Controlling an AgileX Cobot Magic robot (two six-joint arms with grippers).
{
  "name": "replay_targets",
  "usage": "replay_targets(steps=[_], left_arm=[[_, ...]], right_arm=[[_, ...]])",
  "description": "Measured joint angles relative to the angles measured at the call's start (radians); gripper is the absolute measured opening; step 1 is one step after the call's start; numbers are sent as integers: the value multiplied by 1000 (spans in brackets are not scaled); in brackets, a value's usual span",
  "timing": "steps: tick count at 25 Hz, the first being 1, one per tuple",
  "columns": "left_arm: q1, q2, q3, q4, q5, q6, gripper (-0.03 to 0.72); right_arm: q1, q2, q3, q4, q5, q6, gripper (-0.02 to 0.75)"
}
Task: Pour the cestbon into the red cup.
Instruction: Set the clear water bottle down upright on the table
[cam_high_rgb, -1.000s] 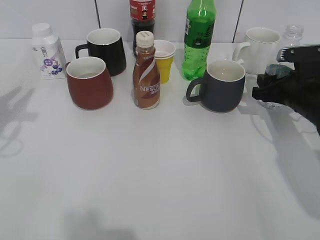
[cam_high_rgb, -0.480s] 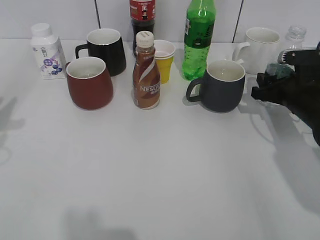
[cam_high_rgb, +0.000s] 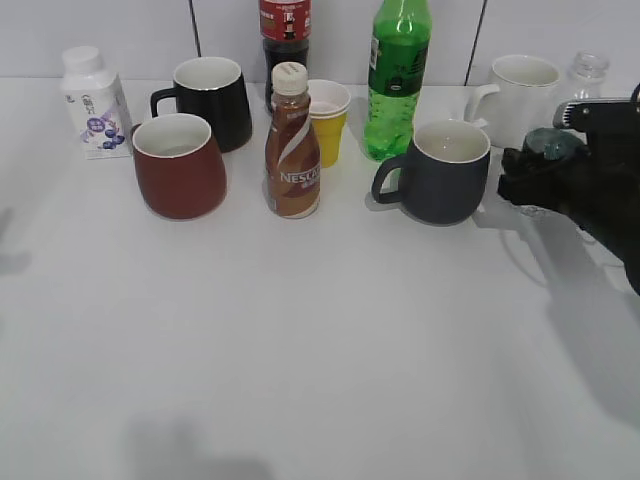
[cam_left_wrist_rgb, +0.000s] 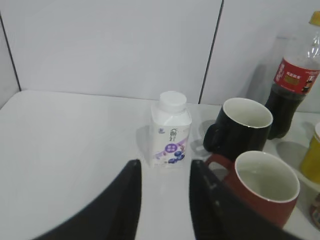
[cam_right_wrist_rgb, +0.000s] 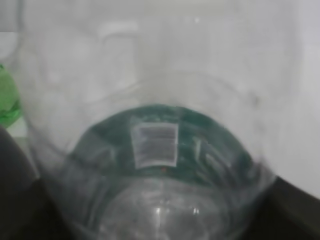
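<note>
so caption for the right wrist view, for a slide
Right gripper around the cestbon, its clear plastic filling the frame.

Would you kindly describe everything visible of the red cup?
The red cup is a dark red, glossy mug, ceramic by its look, with a white inside and a body wider at the bottom. It stands upright on the white table, just in front of the black mug. Its handle shows only in the left wrist view.
</note>
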Motion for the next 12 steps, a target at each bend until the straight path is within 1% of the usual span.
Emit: replay_targets(steps=[2,4,10,12], left_arm=[[0,-5,-41,0,69,0,252],[0,-6,-89,-5,193,0,252],[0,-6,-234,-38,547,0,251],[0,-6,-282,-47,670,0,251]], right_arm=[[0,0,1,-2,17,24,615],[0,-3,1,-3,45,32,643],[0,-71,1,-3,167,41,653],[0,-110,1,-3,236,41,653]])
